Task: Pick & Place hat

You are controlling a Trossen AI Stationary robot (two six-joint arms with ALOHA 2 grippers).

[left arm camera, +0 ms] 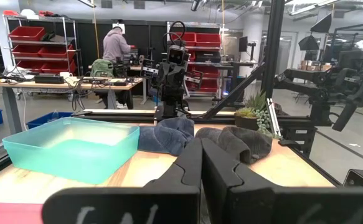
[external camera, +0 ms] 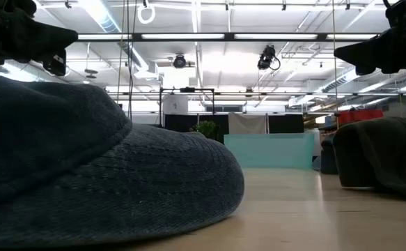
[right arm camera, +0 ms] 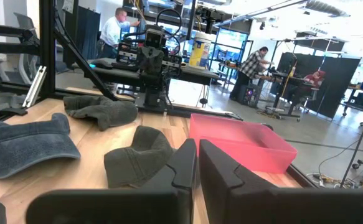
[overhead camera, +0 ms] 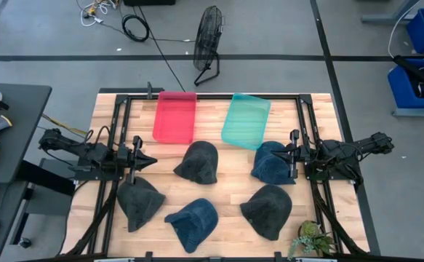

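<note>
Hats (overhead camera: 197,161) — 5 on table (overhead camera: 226,182), left pincer (overhead camera: 150,161) closed, right pincer (overhead camera: 290,154) closed — both empty

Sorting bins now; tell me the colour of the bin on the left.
Red bin; high view.

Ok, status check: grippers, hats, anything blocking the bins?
Left gripper and right gripper both shut, empty, parked at table edges. Five hats untouched on the table, nearest the blue hat at right. Red bin and teal bin unobstructed.
</note>
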